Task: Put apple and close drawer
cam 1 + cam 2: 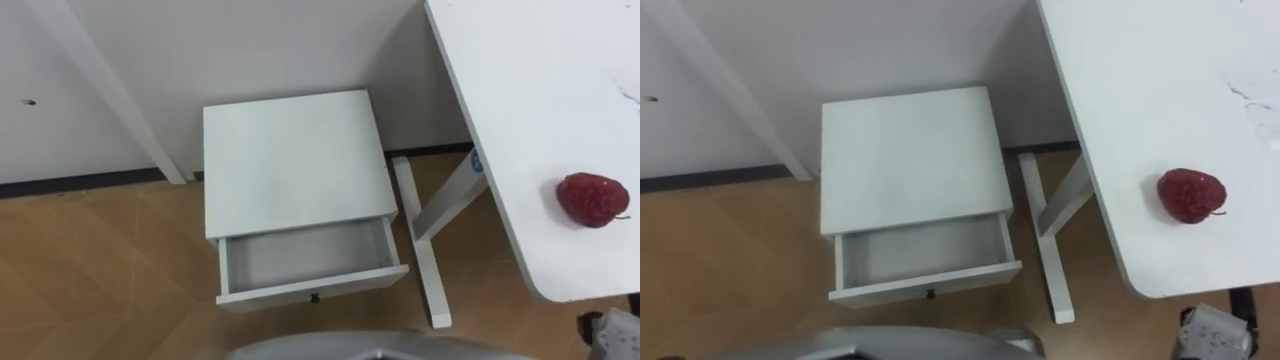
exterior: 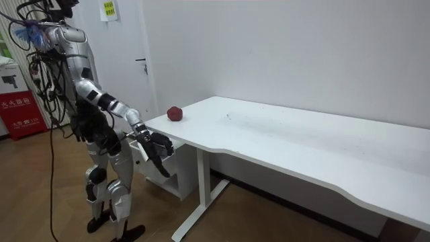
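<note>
One hand matters here: the robot's right hand [image 1: 1208,330], low at the 5 o'clock corner of the eye views. In the room view its dark fingers hang loose and hold nothing. The dark red, lumpy, matt-skinned apple [image 1: 1189,195] lies at roughly 12 o'clock from that hand and well apart from it. It sits near the rounded front corner of the smooth white table [image 1: 1110,110], with its thin stem pointing to 3 o'clock. It looks slightly wider than deep, its long axis running 9 to 3. At about 10 o'clock from the hand stands the small square white-painted bedside cabinet [image 1: 905,150]. Its shallow white drawer [image 1: 925,283] stands out toward 6 o'clock, bare inside. I judge the right arm the nearer: up to the apple, then left to the drawer.
</note>
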{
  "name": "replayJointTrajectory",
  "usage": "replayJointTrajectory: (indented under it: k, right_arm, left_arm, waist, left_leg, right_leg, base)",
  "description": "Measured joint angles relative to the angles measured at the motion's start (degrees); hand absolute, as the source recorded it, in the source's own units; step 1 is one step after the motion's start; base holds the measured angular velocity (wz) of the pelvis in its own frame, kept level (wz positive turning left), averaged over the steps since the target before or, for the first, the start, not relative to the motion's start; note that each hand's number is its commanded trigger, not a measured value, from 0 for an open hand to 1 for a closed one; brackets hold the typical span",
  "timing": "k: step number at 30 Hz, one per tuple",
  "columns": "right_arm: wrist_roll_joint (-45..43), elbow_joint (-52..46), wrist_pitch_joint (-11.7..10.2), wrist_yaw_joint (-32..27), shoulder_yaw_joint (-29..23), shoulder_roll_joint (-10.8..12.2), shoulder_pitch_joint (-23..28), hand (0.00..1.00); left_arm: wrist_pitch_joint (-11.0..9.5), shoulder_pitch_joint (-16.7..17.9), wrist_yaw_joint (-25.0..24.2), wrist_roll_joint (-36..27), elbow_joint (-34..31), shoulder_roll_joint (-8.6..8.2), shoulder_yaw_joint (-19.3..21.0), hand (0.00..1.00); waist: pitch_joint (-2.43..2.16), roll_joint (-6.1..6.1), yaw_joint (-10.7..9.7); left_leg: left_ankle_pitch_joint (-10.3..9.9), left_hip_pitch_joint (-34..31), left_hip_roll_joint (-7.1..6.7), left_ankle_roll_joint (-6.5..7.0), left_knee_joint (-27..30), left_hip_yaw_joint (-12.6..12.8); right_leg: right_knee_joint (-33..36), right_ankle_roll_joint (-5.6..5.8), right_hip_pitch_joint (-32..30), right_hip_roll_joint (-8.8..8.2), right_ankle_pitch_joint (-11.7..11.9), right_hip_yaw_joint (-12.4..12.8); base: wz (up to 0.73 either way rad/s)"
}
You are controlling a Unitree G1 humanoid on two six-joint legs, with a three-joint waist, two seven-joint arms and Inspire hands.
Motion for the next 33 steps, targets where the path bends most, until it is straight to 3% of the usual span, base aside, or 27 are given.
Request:
replayJointTrajectory:
  k: [2,4,6,10,15,19,24,29,33]
  right_arm:
    - [-2.3,-5.0,-1.7,-3.7,-0.1,0.0,0.6,0.0]
    - [-8.5,-14.2,-5.6,-8.1,0.9,-0.3,0.7,0.0]
    - [-15.4,-18.2,-7.8,-10.5,3.3,-1.9,0.7,0.0]
    - [-33.1,-24.9,-9.1,-14.0,7.8,-3.1,0.5,0.0]
    - [-40.2,-27.2,-9.0,-14.7,10.6,-3.3,0.9,0.0]
    - [-51.8,-30.4,-8.9,-15.4,12.7,-3.6,0.9,0.0]
    - [-58.3,-30.9,-8.9,-15.7,15.9,-4.3,0.7,0.0]
    - [-61.5,-30.9,-8.9,-12.1,19.6,-4.4,0.9,0.0]
    - [-66.9,-30.9,-8.9,-7.0,20.8,-4.4,2.2,0.0]
  left_arm:
    - [-0.1,0.0,0.0,0.1,0.0,-0.03,0.0,0.0]
    - [-0.4,0.0,0.0,-0.1,0.0,-0.03,-0.3,0.0]
    - [-0.6,-0.2,0.1,-0.5,0.1,-0.03,-0.5,0.0]
    - [-1.3,-0.6,1.2,-0.5,1.2,-0.08,-3.9,0.0]
    - [-1.6,-0.3,1.2,-0.5,1.1,-0.06,-5.9,0.0]
    - [-1.6,-0.2,0.9,0.1,0.9,-0.06,-6.1,0.0]
    - [-2.1,-0.2,1.1,-0.4,0.9,-0.04,-6.7,0.0]
    - [-2.5,-0.1,0.9,-0.4,2.5,-0.03,-9.1,0.0]
    - [-2.5,0.0,0.7,-0.3,2.2,-0.03,-9.3,0.0]
  waist:
    - [-0.01,0.15,0.0]
    - [0.07,0.53,0.0]
    - [-0.09,0.93,0.3]
    - [-0.12,0.83,1.6]
    - [-0.32,0.91,2.8]
    - [-0.54,1.2,4.0]
    - [-0.57,0.77,4.5]
    - [-0.02,0.11,4.7]
    - [0.01,0.35,4.5]
  left_leg:
    - [0.0,-0.1,0.02,0.0,0.0,0.1]
    - [0.0,-1.4,0.14,0.03,0.2,0.2]
    - [0.0,-2.1,0.29,0.03,0.6,0.1]
    - [0.0,-2.3,0.41,0.01,0.6,0.0]
    - [0.0,-2.6,0.39,0.01,0.6,-0.7]
    - [0.1,-2.9,0.4,-0.04,0.5,-0.7]
    - [0.1,-2.6,0.41,-0.05,0.6,-0.8]
    - [0.1,-1.9,0.43,-0.05,0.6,-0.7]
    - [0.1,-2.4,0.49,-0.05,0.7,-0.7]
  right_leg:
    - [0.1,0.0,-0.6,0.0,0.0,0.0]
    - [0.0,-0.05,-1.3,0.13,0.2,0.1]
    - [-0.1,-0.14,-1.8,0.24,0.4,0.0]
    - [-0.2,-0.16,-1.8,0.3,0.4,-0.3]
    - [-0.3,-0.17,-1.9,0.16,0.4,-1.7]
    - [-0.2,-0.17,-2.6,0.25,0.4,-1.4]
    - [-0.2,-0.22,-2.2,0.24,0.5,-1.6]
    - [-0.3,-0.24,-1.6,0.24,0.5,-1.6]
    - [-0.3,-0.3,-1.7,0.23,0.5,-1.7]
  base:
    - [-0.02]
    - [-0.04]
    - [0.02]
    - [0.05]
    - [0.09]
    - [-0.04]
    - [0.0]
    - [0.0]
    - [0.0]
